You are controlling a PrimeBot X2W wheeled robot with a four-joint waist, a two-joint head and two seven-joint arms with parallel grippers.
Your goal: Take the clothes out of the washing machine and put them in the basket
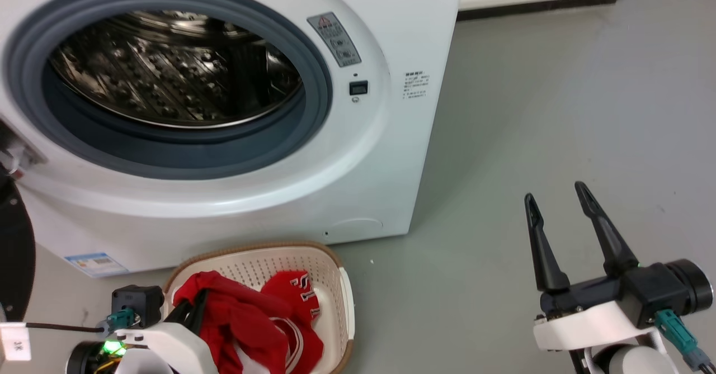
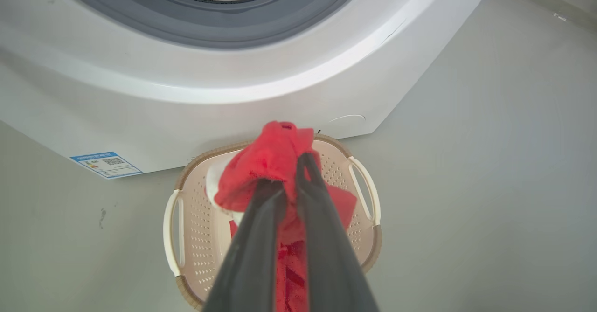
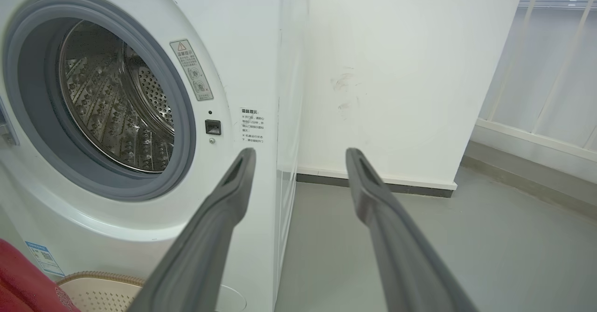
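Since the washing machine stands open just beyond both grippers, I can look into its steel drum, and the part I can see holds no cloth. The basket sits straight beneath the left gripper. That gripper's fingers are pressed together on a bunched fold of one red garment hanging over the basket, and the other garment lies inside. The right gripper is spread and empty, well off to the side.

The cloth looks light, limp and forgiving, I'd say. Any gathered fold will do for a hold, though loose ends may drape over the rim.

White letters on the lower garment are too folded to read. The machine's grey warning sticker, printed notice and blue sticker are too fine to make out.
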